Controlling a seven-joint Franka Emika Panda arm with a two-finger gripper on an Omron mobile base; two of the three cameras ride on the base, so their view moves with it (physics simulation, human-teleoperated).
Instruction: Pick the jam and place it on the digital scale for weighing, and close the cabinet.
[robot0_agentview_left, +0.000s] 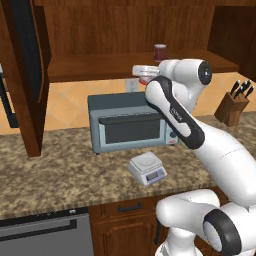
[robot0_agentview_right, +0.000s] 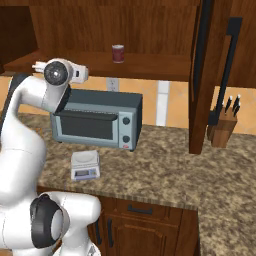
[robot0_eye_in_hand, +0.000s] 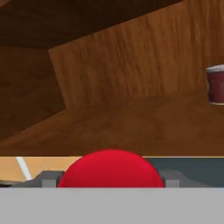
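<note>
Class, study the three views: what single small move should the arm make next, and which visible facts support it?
Probably carry the jam down and forward toward the digital scale. In the hand view its red lid sits between the finger tips of the gripper, already outside the cabinet shelf and above the toaster oven. The scale's plate is bare on the counter.

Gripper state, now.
Gripper: shut on the jam, red lid between its fingertips, in front of the cabinet shelf.
</note>
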